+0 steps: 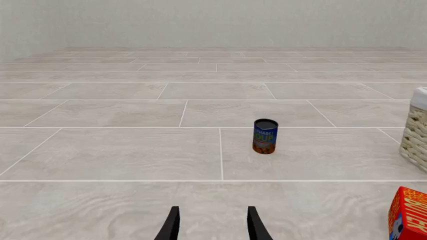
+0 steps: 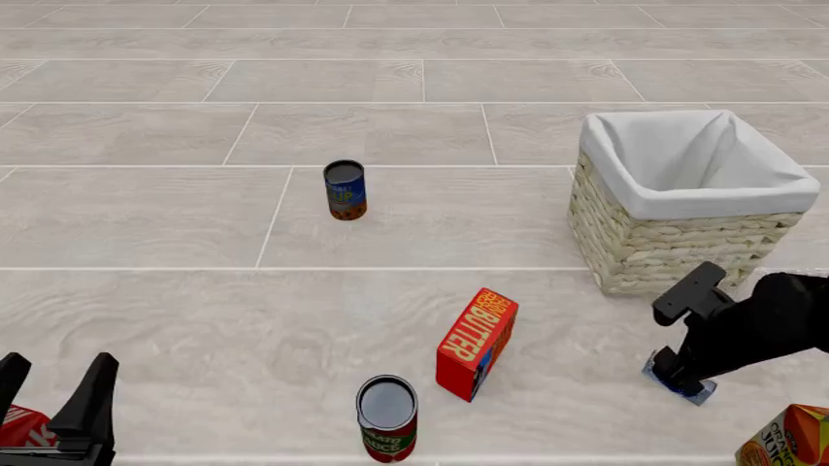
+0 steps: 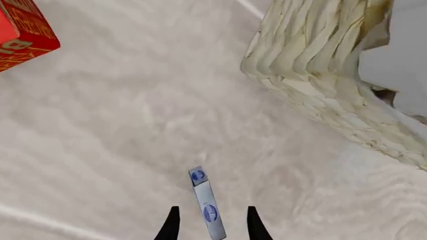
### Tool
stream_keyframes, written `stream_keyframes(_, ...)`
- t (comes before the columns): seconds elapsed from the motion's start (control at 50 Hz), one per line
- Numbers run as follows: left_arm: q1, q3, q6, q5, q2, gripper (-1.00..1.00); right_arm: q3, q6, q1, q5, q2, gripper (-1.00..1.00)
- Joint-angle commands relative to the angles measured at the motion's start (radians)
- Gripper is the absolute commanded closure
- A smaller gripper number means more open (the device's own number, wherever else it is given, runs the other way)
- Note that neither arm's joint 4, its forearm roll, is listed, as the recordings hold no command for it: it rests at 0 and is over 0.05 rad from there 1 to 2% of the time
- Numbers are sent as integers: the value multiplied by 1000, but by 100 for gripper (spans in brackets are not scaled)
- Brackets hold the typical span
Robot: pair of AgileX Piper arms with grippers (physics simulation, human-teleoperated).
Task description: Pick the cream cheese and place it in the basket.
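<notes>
The cream cheese (image 3: 206, 207) is a thin pale blue-grey box with blue oval logos, seen edge-on on the floor. It lies between the fingers of my right gripper (image 3: 212, 226), which is open, with a gap on each side. In the front view the right gripper (image 2: 674, 373) points down at the box (image 2: 684, 386), in front of the basket (image 2: 674, 243). The wicker basket with its white liner also shows in the right wrist view (image 3: 313, 65) and the left wrist view (image 1: 417, 137). My left gripper (image 2: 52, 393) is open and empty at the near left.
A red-orange butter box (image 2: 477, 342) stands left of the right gripper. A red can (image 2: 387, 417) stands near the front edge. A blue soup can (image 2: 345, 189) stands farther back. An orange carton (image 2: 787, 442) is at the near right, a red item (image 2: 19, 427) by the left gripper.
</notes>
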Motion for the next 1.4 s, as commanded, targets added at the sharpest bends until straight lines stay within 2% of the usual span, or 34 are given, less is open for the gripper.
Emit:
stream_keyframes(0.02,0,0,0,0,0,-100,16,-12,-13,-43,44,-100)
stream_keyframes(0.14,0,0,0,0,0,-100,19,10,5,-54,63,-100)
stream_keyframes(0.4,0,0,0,0,0,-100,52,-15,-7,-123,128,-100)
stream_keyframes(0.78,0,0,0,0,0,-100,42,-24,-20,-130,149,-100)
stream_keyframes(0.98,0,0,0,0,0,-100,46,-29,-11,-103,103,-100)
stream_keyframes(1.0,0,0,0,0,0,-100,45,-32,-13,-98,97,100)
stream_keyframes(1.08,0,0,0,0,0,-100,36,-61,-36,-87,73,100)
stream_keyframes(1.4,0,0,0,0,0,-100,12,-69,-25,-31,8,100)
